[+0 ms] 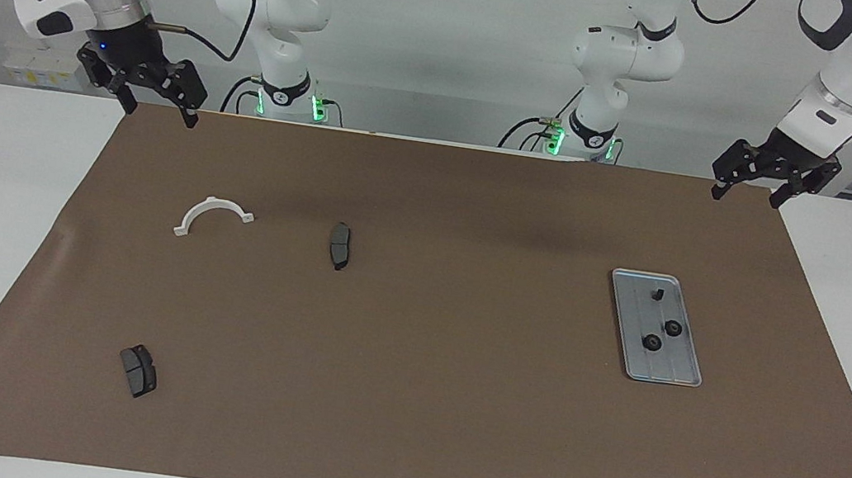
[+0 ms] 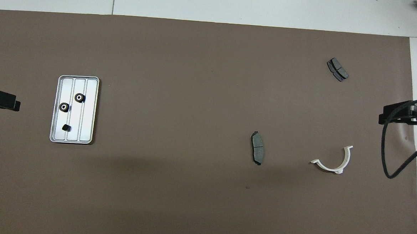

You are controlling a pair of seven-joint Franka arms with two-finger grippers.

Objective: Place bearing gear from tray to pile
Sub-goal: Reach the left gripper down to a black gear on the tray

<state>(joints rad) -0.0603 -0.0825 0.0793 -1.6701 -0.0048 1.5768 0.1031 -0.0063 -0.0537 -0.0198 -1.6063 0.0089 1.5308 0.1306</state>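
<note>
Both pincers, left pincer (image 1: 751, 190) and right pincer (image 1: 153, 101), hang wide and empty. No transfer begun; next, left descends onto a bearing gear (image 1: 673, 328) in the tray (image 1: 630, 359).

- In the overhead view the left tool (image 2: 0, 99) is cut off by the edge; only a dark block shows.
- The right tool (image 2: 408, 115) is likewise cropped there.
- The smallest black piece (image 2: 66, 127) on the tray (image 2: 89, 110) is too small to identify.
</note>
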